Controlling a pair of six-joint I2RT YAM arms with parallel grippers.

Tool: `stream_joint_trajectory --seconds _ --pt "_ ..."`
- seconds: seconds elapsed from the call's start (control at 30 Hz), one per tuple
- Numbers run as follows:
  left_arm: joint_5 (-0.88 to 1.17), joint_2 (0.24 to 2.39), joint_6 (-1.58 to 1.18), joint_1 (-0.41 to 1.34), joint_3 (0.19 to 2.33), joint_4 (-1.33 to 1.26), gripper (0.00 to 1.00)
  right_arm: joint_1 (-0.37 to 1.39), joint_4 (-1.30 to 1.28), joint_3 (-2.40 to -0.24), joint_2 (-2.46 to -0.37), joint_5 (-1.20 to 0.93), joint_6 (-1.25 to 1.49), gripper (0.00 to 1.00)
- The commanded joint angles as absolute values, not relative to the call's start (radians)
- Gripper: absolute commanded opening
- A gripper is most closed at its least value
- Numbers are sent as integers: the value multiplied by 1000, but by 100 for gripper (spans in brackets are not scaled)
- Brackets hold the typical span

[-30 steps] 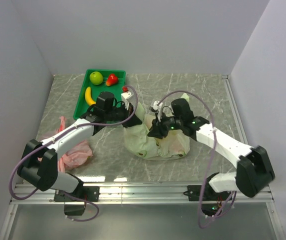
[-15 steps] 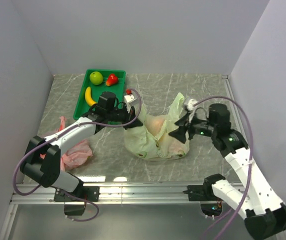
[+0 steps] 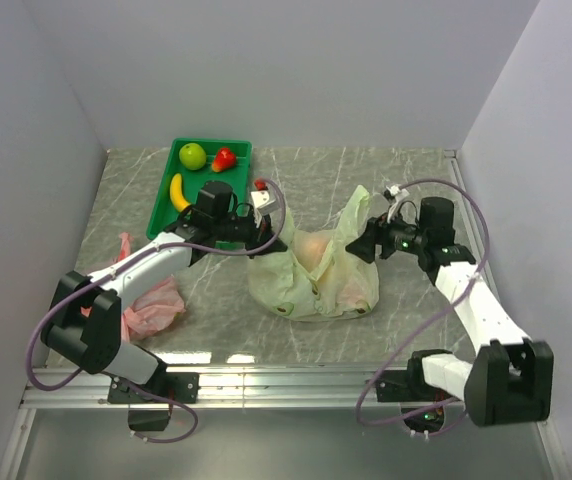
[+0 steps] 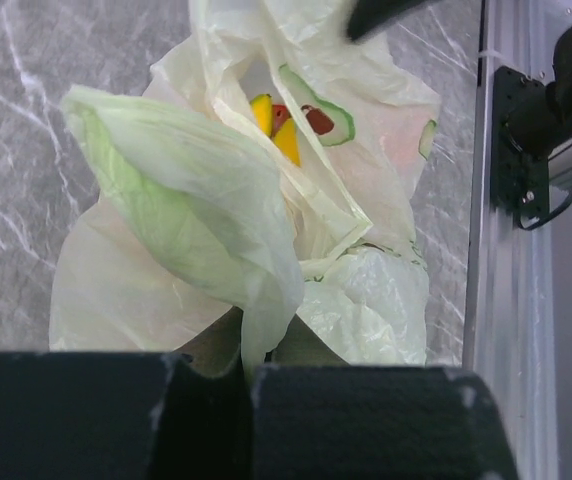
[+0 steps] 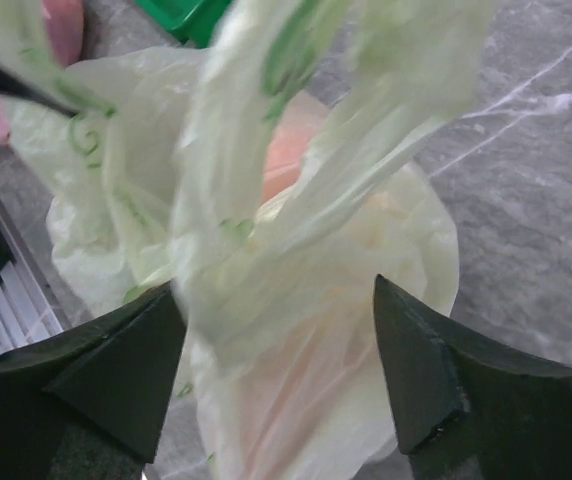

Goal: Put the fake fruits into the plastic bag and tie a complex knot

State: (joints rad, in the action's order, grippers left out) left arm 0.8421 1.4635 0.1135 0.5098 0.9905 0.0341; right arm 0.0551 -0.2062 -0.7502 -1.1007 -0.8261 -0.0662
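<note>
Roughly, the plastic bag (image 3: pixel 311 285) spans left-right (mouth opening upward).

Thin, crinkled, translucent plastic bag (image 3: pixel 311 285) lies on a smooth, marble-patterned table (image 3: pixel 406 180).

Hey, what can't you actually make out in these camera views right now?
Fruits inside the plastic bag: mostly hidden by its folds, every view.
Right gripper hold: right wrist view, bag blurred.
Pink bag: top view, left arm covers part.
</note>
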Motion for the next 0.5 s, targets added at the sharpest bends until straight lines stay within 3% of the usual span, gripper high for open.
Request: stream_joint_trajectory --seconds 0.0,0.07,0.1,0.17,0.47 --pt "928 1457 246 517 1043 69 0 75 -23 -813 -1173 -900 -54 66" --pt "955 1457 303 532 1055 96 0 118 -15 -841 -1210 -923 -81 42" --pt "971 1459 374 538 1063 133 1 138 -14 -848 -1219 -934 -95 17" --pt "994 1463 461 569 1090 188 0 201 -43 -871 -1241 -948 -162 3" --pt "1035 1535 797 632 1196 368 2 328 -264 -934 -1319 -965 -427 0"
